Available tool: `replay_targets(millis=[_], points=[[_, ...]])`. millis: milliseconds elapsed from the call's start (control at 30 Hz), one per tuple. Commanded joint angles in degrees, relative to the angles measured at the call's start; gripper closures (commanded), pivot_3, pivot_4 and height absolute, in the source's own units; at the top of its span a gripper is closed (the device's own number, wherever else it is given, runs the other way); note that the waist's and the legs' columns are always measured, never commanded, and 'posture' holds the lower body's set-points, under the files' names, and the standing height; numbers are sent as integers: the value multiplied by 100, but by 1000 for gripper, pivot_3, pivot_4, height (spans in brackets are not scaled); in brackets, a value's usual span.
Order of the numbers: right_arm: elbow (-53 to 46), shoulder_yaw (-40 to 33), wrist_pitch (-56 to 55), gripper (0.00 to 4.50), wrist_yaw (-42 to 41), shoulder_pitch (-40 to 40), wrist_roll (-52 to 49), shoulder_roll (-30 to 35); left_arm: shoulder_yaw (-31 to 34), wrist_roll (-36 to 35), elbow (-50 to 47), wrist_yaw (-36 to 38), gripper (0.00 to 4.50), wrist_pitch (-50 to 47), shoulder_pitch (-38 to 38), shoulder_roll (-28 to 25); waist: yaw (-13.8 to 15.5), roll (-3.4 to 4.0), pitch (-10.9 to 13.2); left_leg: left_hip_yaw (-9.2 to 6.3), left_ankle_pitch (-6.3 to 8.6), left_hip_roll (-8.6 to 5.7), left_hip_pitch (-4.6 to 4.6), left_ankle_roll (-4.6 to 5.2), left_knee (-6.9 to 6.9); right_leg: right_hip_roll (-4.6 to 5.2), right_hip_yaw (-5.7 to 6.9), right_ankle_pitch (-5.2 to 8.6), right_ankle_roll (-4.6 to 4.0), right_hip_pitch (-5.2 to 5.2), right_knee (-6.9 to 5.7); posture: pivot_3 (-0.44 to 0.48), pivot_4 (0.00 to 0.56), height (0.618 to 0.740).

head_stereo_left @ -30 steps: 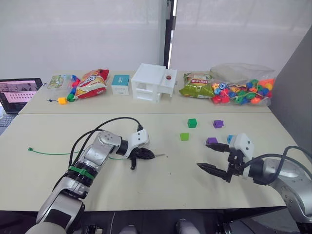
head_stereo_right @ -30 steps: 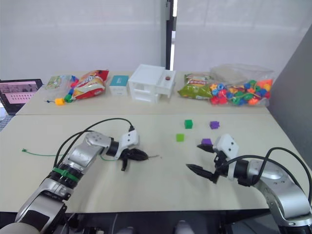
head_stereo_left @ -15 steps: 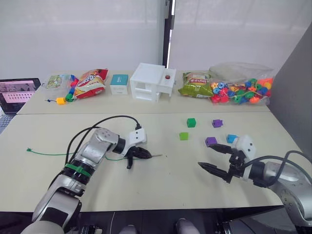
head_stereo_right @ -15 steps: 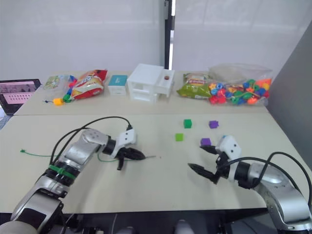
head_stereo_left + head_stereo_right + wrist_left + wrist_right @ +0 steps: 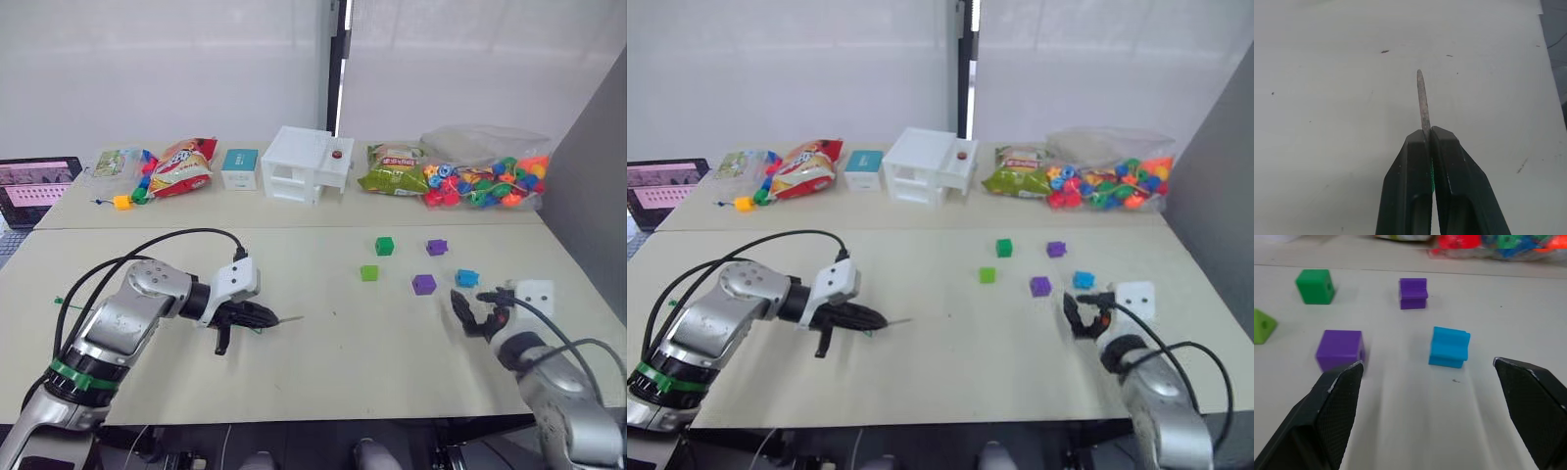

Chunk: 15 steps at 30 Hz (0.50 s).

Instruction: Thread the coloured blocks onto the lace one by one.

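Left end effector (image 5: 257,317) is clamped on the lace (image 5: 1422,100) just behind its stiff pale tip, which sticks out past the fingers above the bench (image 5: 323,362). I see green cord between the pads in the left wrist view.

Right end effector (image 5: 1435,396) is spread wide, low over the bench, holding nothing. I see the light blue block (image 5: 1449,347) just ahead between its fingers and a purple block (image 5: 1340,349) beside the left finger. Second purple block (image 5: 1413,293) and two green blocks (image 5: 1315,285) (image 5: 1264,325) lie farther off, all apart.
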<state>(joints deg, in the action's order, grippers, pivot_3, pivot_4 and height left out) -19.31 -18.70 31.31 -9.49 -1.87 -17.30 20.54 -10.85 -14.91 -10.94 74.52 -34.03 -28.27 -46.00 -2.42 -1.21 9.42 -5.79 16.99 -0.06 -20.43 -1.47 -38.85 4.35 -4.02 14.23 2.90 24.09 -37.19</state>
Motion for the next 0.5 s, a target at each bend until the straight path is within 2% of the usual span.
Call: replay_targets(millis=[33,300,433,500], points=[[444,-7,-159,0,361,-429,254,-90,136,-134,-355,-167,4482,-121,88,-86,-4,4,2,0,0,0,0,0,1,0,0,0,0,2,-1,0,150,740],[2218,-119,-547,0,515,-1670,268,-230,157,-232,-607,-411,4482,-218,304,-128,-22,7,2,2,0,0,1,0,6,0,-2,-1,-1,4,0,0,150,740],[2797,-68,-847,0,487,-1999,333,-235,165,-271,-617,-469,4482,-223,315,-138,-29,8,3,1,0,0,2,1,9,0,-2,-1,-1,5,0,0,150,740],[2898,-72,-864,562,510,-2025,325,-238,169,-283,-615,-494,4500,-206,326,-151,-19,8,3,1,0,-1,1,0,9,2,-2,-1,-1,4,1,0,150,740]])
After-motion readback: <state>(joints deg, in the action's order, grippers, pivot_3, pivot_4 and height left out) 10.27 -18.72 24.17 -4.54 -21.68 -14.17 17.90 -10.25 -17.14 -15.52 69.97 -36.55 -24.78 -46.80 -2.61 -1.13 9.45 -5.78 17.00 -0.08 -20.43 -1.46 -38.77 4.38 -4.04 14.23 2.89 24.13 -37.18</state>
